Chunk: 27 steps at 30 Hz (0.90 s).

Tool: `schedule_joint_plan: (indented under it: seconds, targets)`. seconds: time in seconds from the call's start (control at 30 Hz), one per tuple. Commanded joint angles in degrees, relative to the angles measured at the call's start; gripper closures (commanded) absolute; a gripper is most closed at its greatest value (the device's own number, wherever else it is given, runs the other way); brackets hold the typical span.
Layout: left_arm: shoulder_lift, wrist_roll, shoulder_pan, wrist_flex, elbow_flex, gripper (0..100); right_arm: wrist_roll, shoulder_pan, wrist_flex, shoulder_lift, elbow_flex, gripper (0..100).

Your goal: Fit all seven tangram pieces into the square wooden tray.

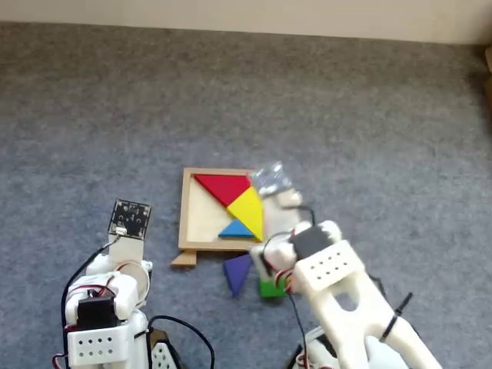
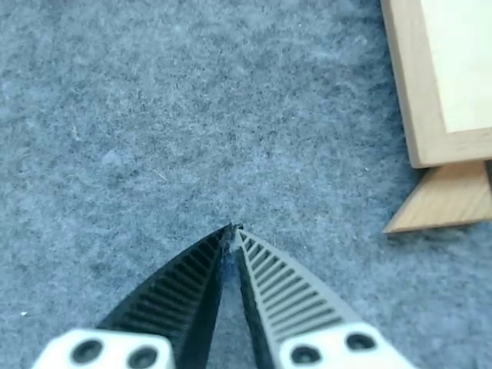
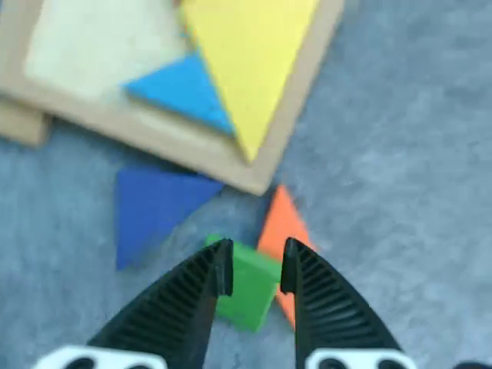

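Hovering right fingers (image 3: 204,288): parted by a narrow gap and grasping nothing, tips over the near edge of the green square (image 3: 247,296); whether they touch it I cannot tell.
Beside them: orange triangle (image 3: 278,223) against the green square, dark blue piece (image 3: 154,204) close by, both on the grey tabletop (image 3: 407,154) just outside the tray (image 3: 296,115).
Left fingers (image 2: 192,284): clenched tip to tip, empty, over bare tabletop, well apart from the tray's corner (image 2: 411,115).
Near that corner: plain wooden piece (image 2: 446,200) lying against the tray's outer edge.
Tray contents: yellow triangle (image 1: 247,207) and light blue triangle (image 1: 236,229), with pale bare floor beside them.
High view adds: red triangle (image 1: 223,188), in the tray along its far edge.
Right wrist view adds: the orange triangle, hidden under the arm from above.
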Motion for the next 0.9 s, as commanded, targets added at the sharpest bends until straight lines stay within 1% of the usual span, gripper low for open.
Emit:
schedule_joint_plan:
  seconds: [0.0,0.1,0.17,0.2,0.3,0.4,0.5,0.6,0.73,0.87]
  targets:
    - [-1.71,0.53,-0.40,0.35,1.19,99,-0.70,-6.11,0.57,-1.98,2.07,84.7]
    - [-1.71,0.53,-0.40,0.35,1.19,99,-1.49,-6.90,0.48,-1.98,3.21,75.9]
    - [-1.71,0.53,-0.40,0.35,1.19,99,-4.48,-6.90,0.48,-1.98,3.30,72.1]
    - [-1.71,0.53,-0.40,0.35,1.19,99,-5.54,-6.90,0.48,-1.98,3.30,71.3]
    - [-1.71,0.53,-0.40,0.35,1.19,99,-5.54,-6.90,-1.10,-1.89,4.62,71.2]
    - [-1.71,0.53,-0.40,0.35,1.19,99,-5.45,-7.87,-5.49,-1.89,8.40,71.2]
    - [-1.71,0.53,-0.40,0.35,1.19,99,-5.45,-9.80,-7.87,-1.89,11.47,71.3]
    - [-1.71,0.53,-0.40,0.35,1.19,99,-5.45,-10.24,-8.13,-1.89,12.79,72.4]
    - [-1.71,0.53,-0.40,0.35,1.19,99,-5.36,-10.07,-8.31,-1.89,12.79,81.6]
    - [-1.71,0.53,-0.40,0.35,1.19,99,-2.55,-9.98,-8.31,-1.98,12.79,85.0]
